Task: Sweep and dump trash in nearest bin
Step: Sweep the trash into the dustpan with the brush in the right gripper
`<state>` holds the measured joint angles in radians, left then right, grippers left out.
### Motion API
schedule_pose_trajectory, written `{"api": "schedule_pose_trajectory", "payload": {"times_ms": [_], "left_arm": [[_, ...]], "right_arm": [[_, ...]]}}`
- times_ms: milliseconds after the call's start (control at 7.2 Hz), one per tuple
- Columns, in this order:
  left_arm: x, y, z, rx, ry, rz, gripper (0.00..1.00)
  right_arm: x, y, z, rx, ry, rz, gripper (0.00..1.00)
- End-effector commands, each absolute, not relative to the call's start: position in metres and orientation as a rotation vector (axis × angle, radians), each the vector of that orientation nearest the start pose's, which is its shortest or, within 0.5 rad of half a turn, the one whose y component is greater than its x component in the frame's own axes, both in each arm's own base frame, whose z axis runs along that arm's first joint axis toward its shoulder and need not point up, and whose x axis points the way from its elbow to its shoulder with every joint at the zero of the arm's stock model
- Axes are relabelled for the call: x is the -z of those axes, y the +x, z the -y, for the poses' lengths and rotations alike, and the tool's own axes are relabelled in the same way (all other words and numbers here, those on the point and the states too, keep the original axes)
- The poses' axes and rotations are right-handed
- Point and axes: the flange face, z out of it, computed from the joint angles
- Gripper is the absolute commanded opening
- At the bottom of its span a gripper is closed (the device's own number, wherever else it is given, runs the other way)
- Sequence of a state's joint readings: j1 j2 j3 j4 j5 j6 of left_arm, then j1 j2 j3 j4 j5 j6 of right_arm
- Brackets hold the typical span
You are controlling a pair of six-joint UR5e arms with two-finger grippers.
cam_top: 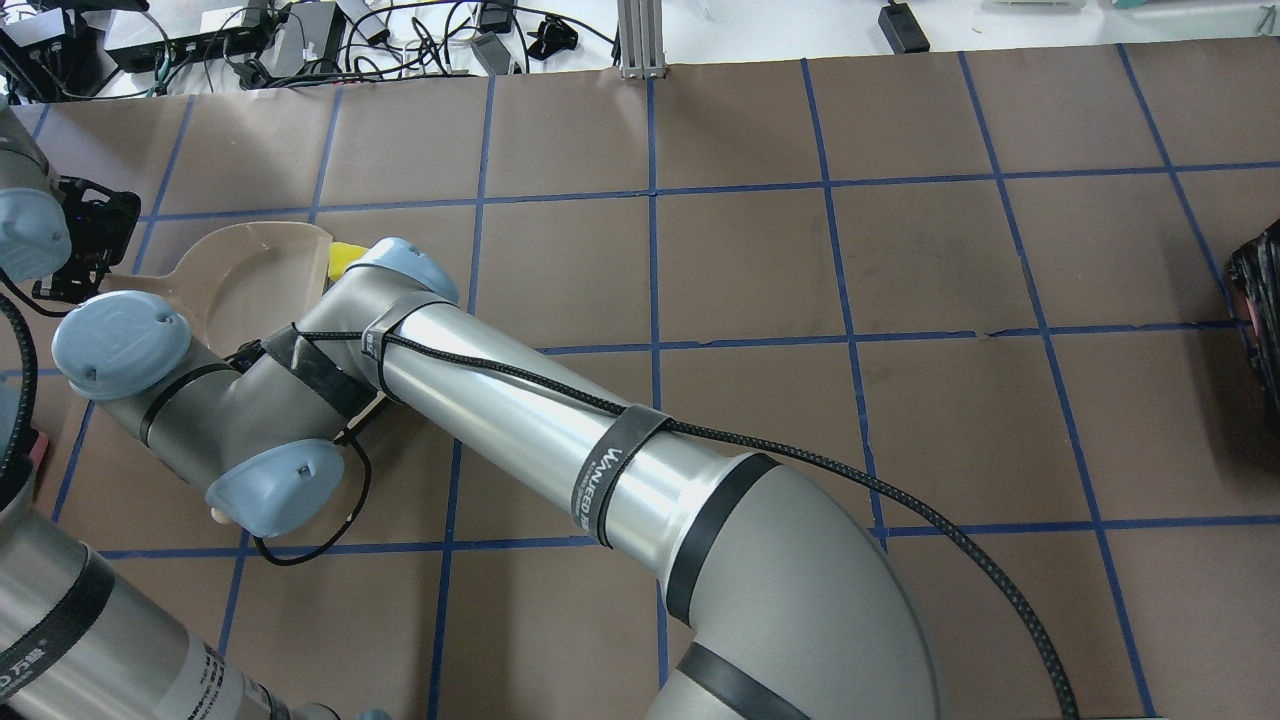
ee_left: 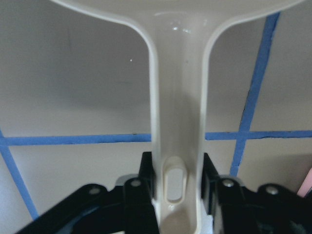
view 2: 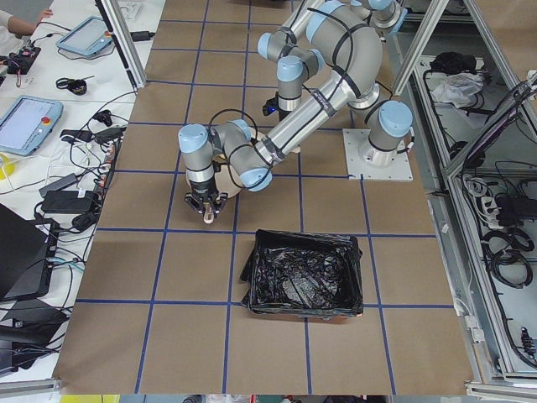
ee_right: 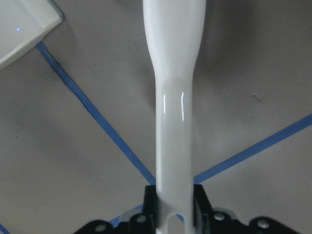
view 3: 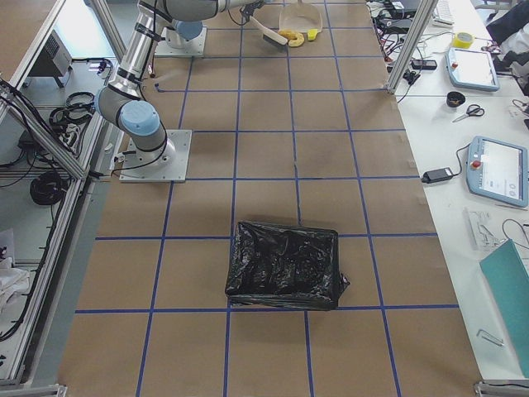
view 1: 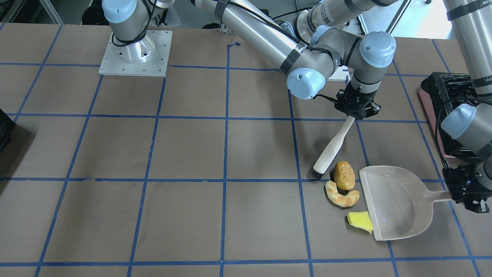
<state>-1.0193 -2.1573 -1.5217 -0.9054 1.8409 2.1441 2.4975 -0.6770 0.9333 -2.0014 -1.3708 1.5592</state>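
Observation:
The trash lies on the table just left of the white dustpan's [view 1: 396, 204] open lip: a golden-brown bread lump [view 1: 344, 175], a tan crescent [view 1: 340, 197] and a yellow wedge [view 1: 360, 221]. The wedge touches the lip. My left gripper [view 1: 459, 194] is shut on the dustpan handle [ee_left: 176, 146]. My right gripper [view 1: 357, 109] is shut on the white brush handle [ee_right: 174, 122]. The brush [view 1: 332, 150] slants down, with its dark bristles on the table beside the bread lump. The pink-sided bin [view 1: 432, 100] with its black bag stands behind the dustpan and also shows in the exterior left view [view 2: 302, 273].
A second dark box [view 3: 285, 265] stands at the table's far right end, seen at the edges of two views [view 1: 4, 127] [cam_top: 1260, 300]. The right arm reaches across the table over its left half [cam_top: 520, 420]. The right arm's base plate [view 1: 134, 50] is bolted to the table.

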Motion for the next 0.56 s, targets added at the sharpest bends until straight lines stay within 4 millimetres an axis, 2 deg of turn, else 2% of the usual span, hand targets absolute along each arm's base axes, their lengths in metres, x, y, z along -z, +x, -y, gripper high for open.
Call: {"api": "schedule_pose_trajectory", "payload": {"times_ms": [0, 417], "left_arm": [[-0.232, 0.267, 0.639, 0.392, -2.344, 2.333, 0.00], [-0.231, 0.268, 0.642, 0.391, -2.364, 2.347, 0.00]], "right_arm": [[-0.249, 0.750, 0.393, -0.155, 0.847, -2.726, 0.00], [-0.240, 0.750, 0.429, -0.114, 0.842, -2.694, 0.00]]}}
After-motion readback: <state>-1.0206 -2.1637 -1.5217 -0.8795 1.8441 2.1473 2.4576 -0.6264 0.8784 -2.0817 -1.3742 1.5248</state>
